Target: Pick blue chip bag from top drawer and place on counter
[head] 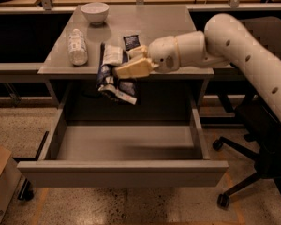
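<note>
My gripper (pixel 127 63) is shut on the blue chip bag (pixel 113 76), a crinkly dark-blue and white foil bag. It hangs in the air over the front edge of the counter (pixel 145 27), its white end up and its lower end dangling below the edge. The top drawer (pixel 124 172) stands pulled open below, and its grey floor shows nothing in it. My white arm reaches in from the right.
On the counter stand a white bowl (pixel 94 12) at the back left, a clear plastic bottle with a white label at the left and a small dark square packet (pixel 130 41) behind the gripper. A black office chair (pixel 253 139) is at the right. A brown box (pixel 0 182) sits at lower left.
</note>
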